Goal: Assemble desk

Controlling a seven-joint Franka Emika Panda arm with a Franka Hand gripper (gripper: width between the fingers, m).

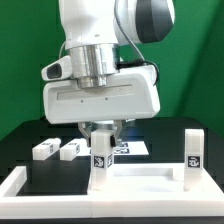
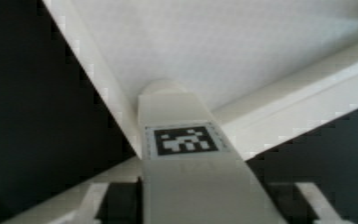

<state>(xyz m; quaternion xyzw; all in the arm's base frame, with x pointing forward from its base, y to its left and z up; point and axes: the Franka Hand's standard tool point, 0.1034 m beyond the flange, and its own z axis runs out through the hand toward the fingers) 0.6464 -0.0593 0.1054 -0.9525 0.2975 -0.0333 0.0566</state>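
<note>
Standing here, I see the arm's jaws pointing straight down over the desk slab (image 1: 140, 180), which lies at the front of the black surface (image 1: 20, 150). They straddle a leg (image 1: 100, 156) standing upright on the slab's corner at the exterior view's left, though I cannot tell whether they actually pinch it. A second leg (image 1: 193, 150) stands upright at the slab's opposite end. Two loose legs, one (image 1: 45, 149) just beside the other (image 1: 72, 149), lie flat on the surface, with the marker board (image 1: 132, 148) behind.
</note>
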